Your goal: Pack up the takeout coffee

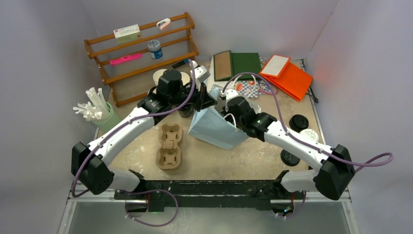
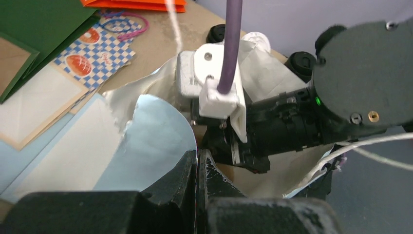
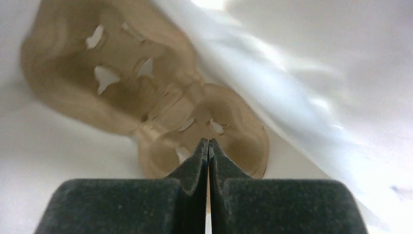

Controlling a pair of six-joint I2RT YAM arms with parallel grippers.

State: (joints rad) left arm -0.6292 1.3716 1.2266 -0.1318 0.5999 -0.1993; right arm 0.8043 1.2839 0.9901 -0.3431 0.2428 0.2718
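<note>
A loose white lid lies at the right side of the table, apart from both grippers; it peeks over the bag in the left wrist view. A light blue paper bag [image 1: 214, 127] lies open at the centre. My left gripper [image 2: 197, 155] is shut on the bag's rim [image 2: 160, 126], holding the mouth up. My right gripper [image 3: 208, 142] is inside the bag, shut, its tips against a brown cup carrier [image 3: 160, 97] lying on the bag's white inner wall. I cannot tell whether it pinches the carrier.
A second cup carrier [image 1: 169, 145] lies left of the bag. Black lids [image 1: 298, 122] sit beside the white lid. A green cup of straws [image 1: 104, 117] stands at the left, a wooden rack [image 1: 141, 48] behind it. Flat green [image 1: 243, 63] and orange [image 1: 290, 78] bags lie at the back.
</note>
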